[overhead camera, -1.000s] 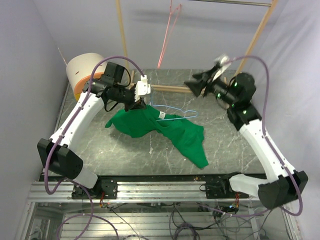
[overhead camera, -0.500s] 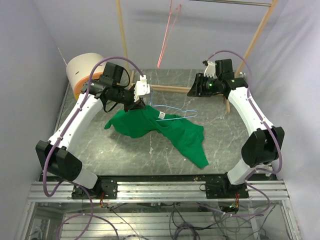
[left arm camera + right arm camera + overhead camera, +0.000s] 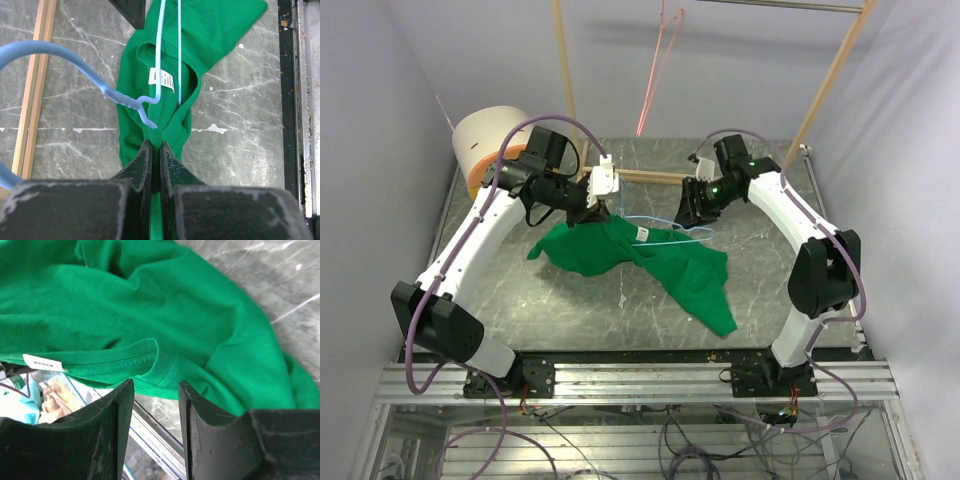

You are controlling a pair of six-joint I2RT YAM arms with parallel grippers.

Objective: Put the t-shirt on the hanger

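The bright green t-shirt [image 3: 665,265] lies crumpled on the marble table, its neck with the white label [image 3: 645,232] facing up. The light blue wire hanger [image 3: 665,221] lies across the neck, partly inside the shirt. My left gripper [image 3: 594,211] is shut on the shirt's collar and lifts that edge; in the left wrist view the jaws [image 3: 155,146] pinch green cloth just below the hanger [image 3: 127,102]. My right gripper [image 3: 689,215] is open just above the collar's other side. In the right wrist view it [image 3: 156,385] has the collar rib [image 3: 160,362] between its fingers, untouched.
A white and orange drum [image 3: 485,140] stands at the back left. A wooden rail [image 3: 655,178] and two wooden posts [image 3: 563,70] frame the back. A pink-red wire hanger [image 3: 658,60] hangs above. The table's front edge meets a metal frame [image 3: 640,375].
My right arm has swung in from the back right and come down to the shirt's collar beside the hanger. The left gripper has held its grip and hardly moved.
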